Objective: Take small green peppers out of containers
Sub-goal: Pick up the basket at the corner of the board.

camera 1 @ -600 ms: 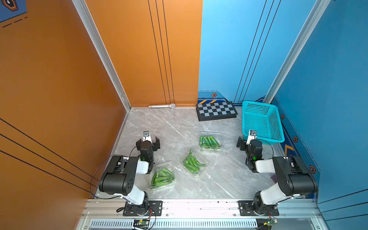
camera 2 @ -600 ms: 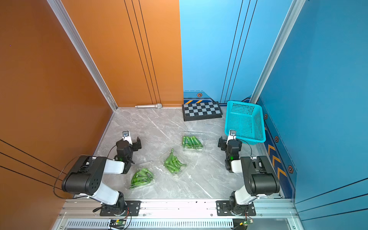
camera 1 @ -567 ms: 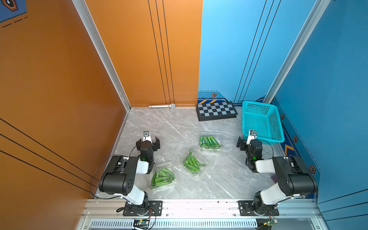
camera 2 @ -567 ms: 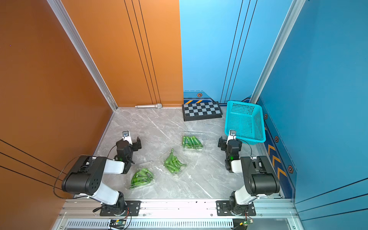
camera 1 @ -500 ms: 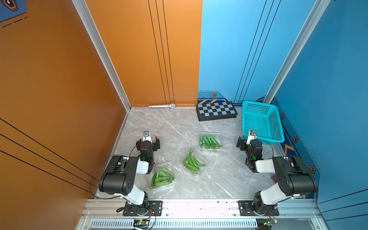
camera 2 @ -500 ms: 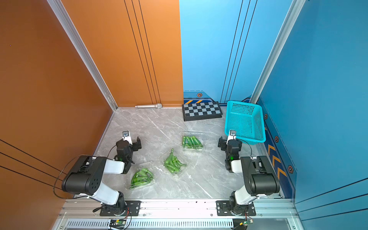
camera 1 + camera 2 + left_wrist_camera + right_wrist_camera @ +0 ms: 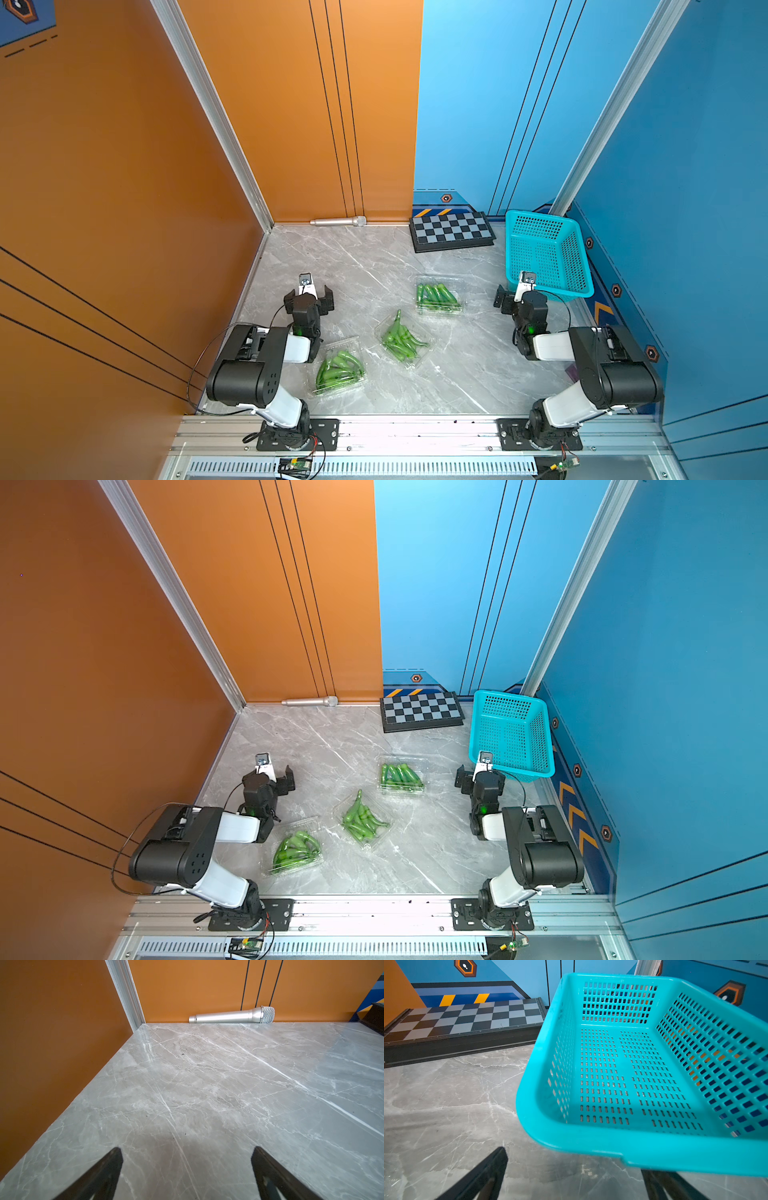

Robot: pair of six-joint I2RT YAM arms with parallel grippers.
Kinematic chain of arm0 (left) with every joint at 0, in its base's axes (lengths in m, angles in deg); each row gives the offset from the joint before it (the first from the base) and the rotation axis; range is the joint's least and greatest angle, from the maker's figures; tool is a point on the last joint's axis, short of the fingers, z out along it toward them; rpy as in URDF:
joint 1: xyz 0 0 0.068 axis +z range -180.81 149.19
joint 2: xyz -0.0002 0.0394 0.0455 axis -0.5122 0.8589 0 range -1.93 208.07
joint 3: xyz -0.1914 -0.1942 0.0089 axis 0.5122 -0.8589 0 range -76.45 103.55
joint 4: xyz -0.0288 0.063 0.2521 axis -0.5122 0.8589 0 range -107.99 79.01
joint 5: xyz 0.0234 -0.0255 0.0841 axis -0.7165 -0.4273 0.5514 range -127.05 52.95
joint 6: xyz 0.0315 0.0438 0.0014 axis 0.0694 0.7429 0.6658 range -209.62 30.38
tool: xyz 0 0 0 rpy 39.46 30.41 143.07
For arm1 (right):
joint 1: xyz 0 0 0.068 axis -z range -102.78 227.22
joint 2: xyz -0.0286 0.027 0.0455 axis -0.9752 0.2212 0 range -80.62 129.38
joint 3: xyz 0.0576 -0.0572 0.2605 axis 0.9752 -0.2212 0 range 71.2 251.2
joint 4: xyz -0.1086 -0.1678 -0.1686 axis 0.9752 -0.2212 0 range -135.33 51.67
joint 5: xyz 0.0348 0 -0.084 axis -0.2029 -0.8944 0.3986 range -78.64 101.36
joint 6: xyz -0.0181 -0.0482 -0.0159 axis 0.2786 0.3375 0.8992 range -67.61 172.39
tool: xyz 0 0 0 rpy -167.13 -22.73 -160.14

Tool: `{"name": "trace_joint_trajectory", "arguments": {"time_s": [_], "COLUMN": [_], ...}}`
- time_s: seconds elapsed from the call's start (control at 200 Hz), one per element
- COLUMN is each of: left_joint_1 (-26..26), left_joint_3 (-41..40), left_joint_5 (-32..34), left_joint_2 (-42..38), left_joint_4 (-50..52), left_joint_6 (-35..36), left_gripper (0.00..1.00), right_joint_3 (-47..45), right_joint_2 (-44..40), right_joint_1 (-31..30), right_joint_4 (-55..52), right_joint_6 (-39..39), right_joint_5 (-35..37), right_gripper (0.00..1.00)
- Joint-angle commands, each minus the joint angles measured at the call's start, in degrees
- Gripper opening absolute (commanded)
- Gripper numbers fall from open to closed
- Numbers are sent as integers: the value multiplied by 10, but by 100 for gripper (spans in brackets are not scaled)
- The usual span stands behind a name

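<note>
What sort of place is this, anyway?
Probably a robot test booth: left arm and right arm bolted to a metal rail, orange wall and blue wall around a marble-look tabletop, and odd props like a chessboard and microphone.

Left arm [image 7: 243, 376], right arm [image 7: 615, 374]: black housings, white links, looping black cables (1 green light each).

Left tool [image 7: 309, 296] and right tool [image 7: 518, 297] both sit low, jaws spread wide and empty.

marble tabletop [image 7: 365, 270], three containers [image 7: 455, 282], basket [image 7: 573, 262], chessboard [image 7: 452, 231], microphone [image 7: 337, 222]
</note>
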Motion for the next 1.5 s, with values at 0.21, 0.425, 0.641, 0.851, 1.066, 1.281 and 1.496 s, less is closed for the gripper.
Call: {"name": "trace_joint_trajectory", "arguments": {"time_s": [0.21, 0.425, 0.641, 0.851, 1.066, 1.281, 1.496], "left_joint_1": [1, -3, -30, -111, -151, -153, -154], "left_joint_3": [9, 9, 5, -1, 63, 247, 497], "left_joint_5": [8, 4, 49, 172, 169, 51, -30], "left_joint_2": [3, 2, -46, -147, -240, -205, -83], "left_joint_4": [6, 5, 31, 56, 232, 523, 814], "left_joint_6": [-1, 5, 28, 97, 47, -48, -147], "left_gripper": [99, 99, 99, 99, 99, 99, 99], "right_joint_3": [7, 6, -10, 58, 100, 178, 408], "right_joint_2": [-7, -7, -59, -204, -324, -332, -146], "right_joint_1": [-2, -2, -16, -29, -41, -34, -25], "right_joint_4": [-4, -3, -12, -266, -454, -588, -810], "right_joint_6": [-5, -5, 8, -9, -58, -133, -180], "right_joint_5": [8, 9, 26, 29, 25, 53, 21], "right_gripper": [100, 100, 100, 100, 100, 100, 100]}}
